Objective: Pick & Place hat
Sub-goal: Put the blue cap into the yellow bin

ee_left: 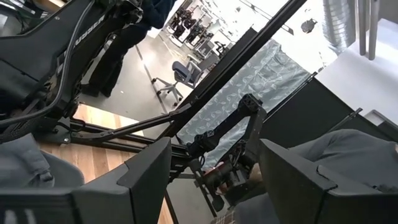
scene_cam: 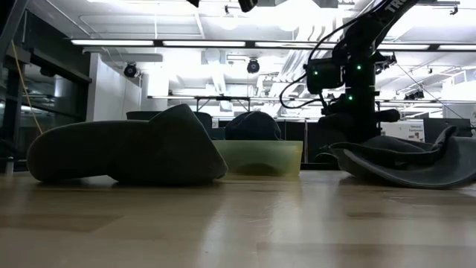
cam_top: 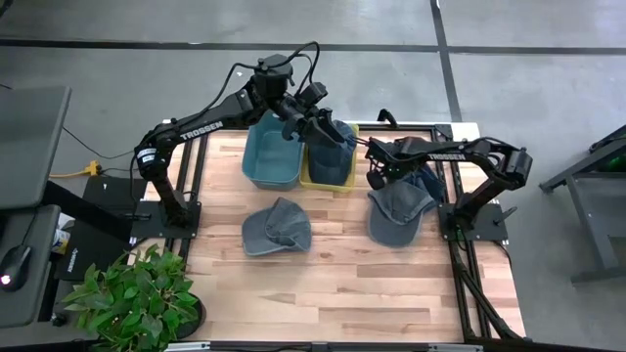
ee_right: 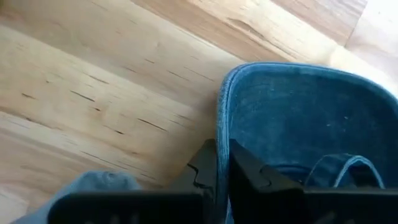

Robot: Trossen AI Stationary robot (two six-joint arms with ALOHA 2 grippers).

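The wooden table point(cam_top: 342, 284) carries two bins at its far edge, a blue bin point(cam_top: 271, 156) and just beside it a yellow bin point(cam_top: 329, 174). The left gripper point(cam_top: 331, 132) hangs over the yellow bin, jaws apart. Right of the yellow bin lies a blue hat point(cam_top: 398, 207), the back rim of its crown pinched by the closed right gripper point(ee_right: 222, 163). A second hat point(cam_top: 276, 227) lies in front of the bins.

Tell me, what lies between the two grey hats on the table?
Only bare wooden table lies between the left hat and the right hat; the high view shows this.
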